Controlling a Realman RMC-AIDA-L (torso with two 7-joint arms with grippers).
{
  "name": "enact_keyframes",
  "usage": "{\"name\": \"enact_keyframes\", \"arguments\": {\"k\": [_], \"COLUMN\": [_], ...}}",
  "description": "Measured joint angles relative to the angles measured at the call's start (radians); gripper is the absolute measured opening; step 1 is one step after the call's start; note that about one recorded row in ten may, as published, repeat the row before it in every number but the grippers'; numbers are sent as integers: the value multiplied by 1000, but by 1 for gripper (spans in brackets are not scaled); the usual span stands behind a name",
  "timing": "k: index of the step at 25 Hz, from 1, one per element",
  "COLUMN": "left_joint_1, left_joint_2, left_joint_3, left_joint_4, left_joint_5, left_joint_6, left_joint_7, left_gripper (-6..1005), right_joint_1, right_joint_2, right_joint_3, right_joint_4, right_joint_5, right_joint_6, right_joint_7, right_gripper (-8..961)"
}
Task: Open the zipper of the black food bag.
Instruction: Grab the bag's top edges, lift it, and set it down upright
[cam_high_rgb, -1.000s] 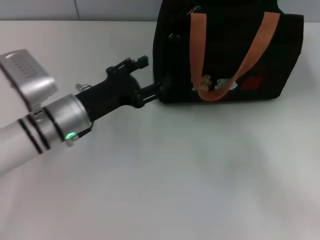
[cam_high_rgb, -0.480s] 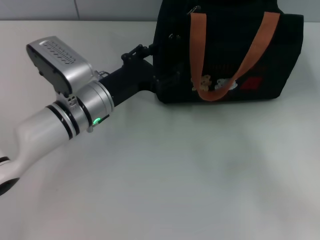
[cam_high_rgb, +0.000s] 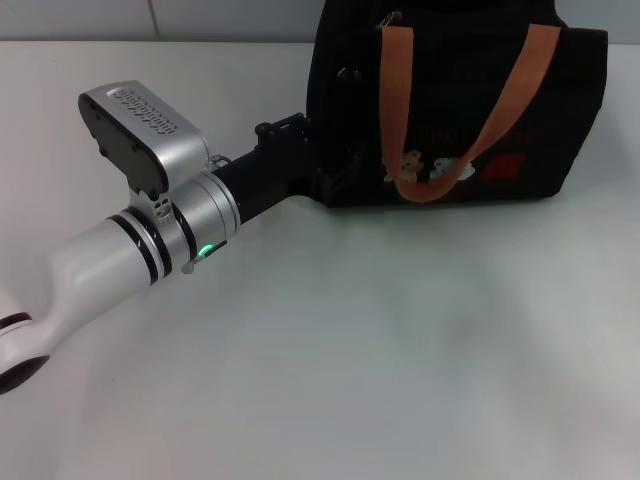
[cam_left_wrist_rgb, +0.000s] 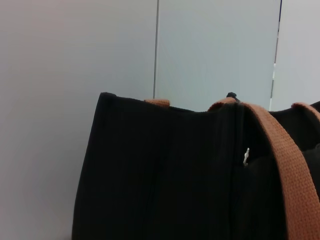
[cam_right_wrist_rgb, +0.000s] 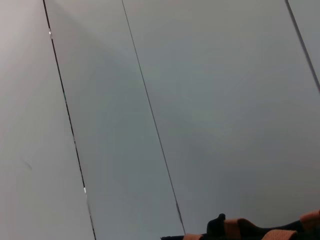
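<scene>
**Left gripper at the bag's end**

Head view: the black food bag (cam_high_rgb: 450, 110) is standing on the white table (cam_high_rgb: 400, 350); the left gripper (cam_high_rgb: 318, 165) is touching its left end, finger state indiscernible.

Left wrist view: a silvery pull tab (cam_left_wrist_rgb: 246, 156) is hanging beside the bag's orange strap (cam_left_wrist_rgb: 290, 170).

Food bag (cam_high_rgb: 450, 110): stood upright on the surface (cam_high_rgb: 400, 340), at its far side and right of centre, reaching to the wall (cam_high_rgb: 80, 18) behind.
Handles (cam_high_rgb: 395, 100): two straps; the near one hung down the bag's front face, the other lay behind it at the top edge.
Zipper (cam_high_rgb: 385, 20): ran along the bag's top edge, its pull tab near the left end, above the near strap's left leg.
Left pincer (cam_high_rgb: 322, 160): came in from the left, low over the surface, its tip against the bag's left end.
Left arm (cam_high_rgb: 120, 250): stretched back from there toward the near left corner.
</scene>
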Motion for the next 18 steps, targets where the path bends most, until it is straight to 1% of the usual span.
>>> {"name": "enact_keyframes", "arguments": {"k": [5, 11, 16, 18], "left_joint_1": [2, 3, 9, 15], "left_joint_2": [0, 0, 0, 0], "left_joint_3": [-7, -10, -14, -16], "left_joint_4": [-3, -6, -6, -5], "left_joint_5": [1, 2, 2, 2], "left_joint_6": [-3, 0, 3, 9], "left_joint_7": [47, 52, 53, 51], "left_gripper": [500, 262, 181, 171], "right_joint_1": [1, 4, 9, 11], "right_joint_2": [5, 8, 8, 9], "right_joint_3": [0, -2, -5, -6], "right_joint_4": [0, 0, 0, 0], "right_joint_5": [0, 0, 0, 0], "right_joint_6": [0, 0, 0, 0], "right_joint_7": [-2, -2, -2, -2], "right_gripper": [844, 843, 843, 844]}}
